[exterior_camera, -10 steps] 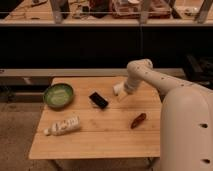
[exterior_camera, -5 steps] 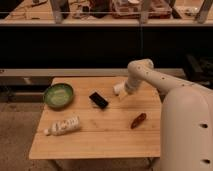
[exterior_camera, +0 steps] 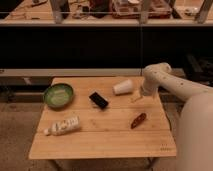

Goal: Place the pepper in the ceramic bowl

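The pepper (exterior_camera: 138, 120) is dark red-brown and lies on the wooden table (exterior_camera: 100, 142), right of the middle. The green ceramic bowl (exterior_camera: 58, 95) stands at the table's left back and holds nothing that I can see. My gripper (exterior_camera: 136, 98) hangs from the white arm (exterior_camera: 170, 87) near the table's back right. It is beside a white cup and a short way behind the pepper, apart from it.
A white paper cup (exterior_camera: 123, 87) lies on its side just left of the gripper. A flat black rectangular object (exterior_camera: 98, 100) lies mid-table. A white bottle (exterior_camera: 63, 126) lies at the front left. A dark shelf unit stands behind the table.
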Controlling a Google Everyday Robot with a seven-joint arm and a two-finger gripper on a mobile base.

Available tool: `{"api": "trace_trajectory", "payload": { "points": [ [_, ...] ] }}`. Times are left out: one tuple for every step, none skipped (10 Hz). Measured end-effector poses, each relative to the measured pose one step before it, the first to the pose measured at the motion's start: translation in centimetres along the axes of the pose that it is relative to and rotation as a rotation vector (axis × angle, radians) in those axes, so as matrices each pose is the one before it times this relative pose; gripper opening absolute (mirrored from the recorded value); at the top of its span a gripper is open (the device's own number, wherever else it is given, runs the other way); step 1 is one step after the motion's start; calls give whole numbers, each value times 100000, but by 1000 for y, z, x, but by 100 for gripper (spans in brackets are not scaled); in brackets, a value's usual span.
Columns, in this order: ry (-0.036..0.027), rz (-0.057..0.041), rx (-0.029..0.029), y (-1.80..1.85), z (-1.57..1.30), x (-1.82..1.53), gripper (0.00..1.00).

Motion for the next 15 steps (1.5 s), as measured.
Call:
{"api": "trace_trajectory", "payload": {
  "points": [
    [-767,3150,1716,32,304,-1608,80],
    [-371,3830,2759,-426,527,-1712,80],
    [323,4170,1943,-362,565,-1444,80],
    [998,2466,464,-75,283,-535,80],
    [1023,2330,283,9,370,-554,80],
    [1136,1930,76,-70,469,-477,80],
    [358,1261,404,-180,356,-334,80],
    [148,1118,458,-180,461,-384,80],
    [-357,1463,680,-88,468,-537,80],
    [-1049,1573,706,-81,486,-744,80],
    [-837,434,427,-233,243,-320,80],
    [-1482,43,486,-486,315,-342,79],
    [-945,-88,612,-494,186,-99,74],
    [-1097,-419,497,-389,44,-81,64],
    [-953,-1300,343,-550,44,97,56]
  ]
}}
